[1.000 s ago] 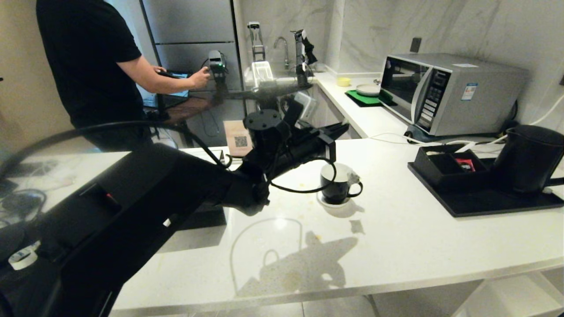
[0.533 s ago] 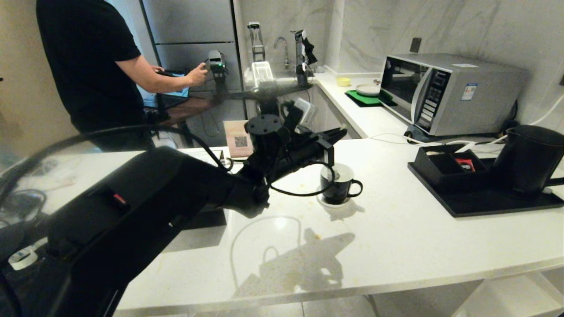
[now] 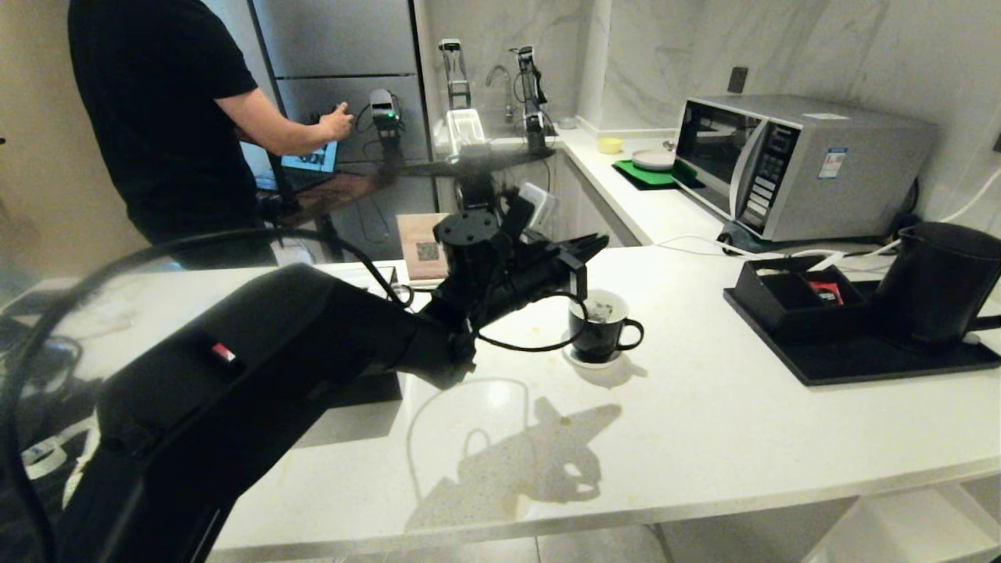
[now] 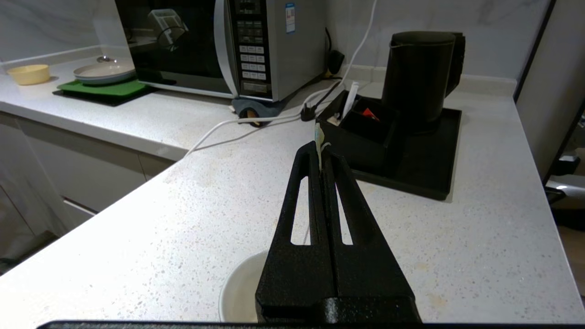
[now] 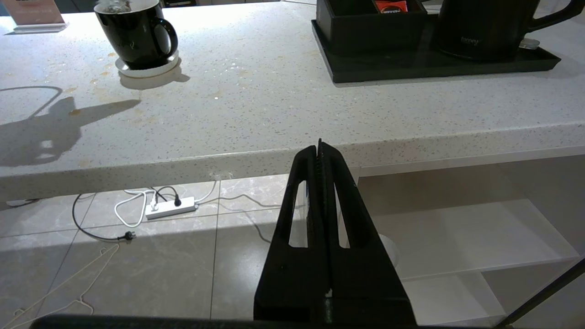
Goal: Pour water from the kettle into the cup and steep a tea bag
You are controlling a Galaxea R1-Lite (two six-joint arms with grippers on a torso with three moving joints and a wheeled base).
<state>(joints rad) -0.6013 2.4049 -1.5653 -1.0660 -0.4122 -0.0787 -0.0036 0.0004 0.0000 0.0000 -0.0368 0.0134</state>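
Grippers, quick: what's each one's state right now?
Left gripper: shut on the tea bag's tag, above the cup.
Right gripper: shut, holding nothing.

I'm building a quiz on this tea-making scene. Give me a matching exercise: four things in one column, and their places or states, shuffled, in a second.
Things:
1. kettle
2. cup
3. left gripper
4. right gripper

Places or states:
A. shut on the tea bag tag, above the cup
B. on the black tray
C. shut on nothing, out past the counter edge
D. on a white saucer

Pairs: 1-B, 2-D, 3-A, 4-C
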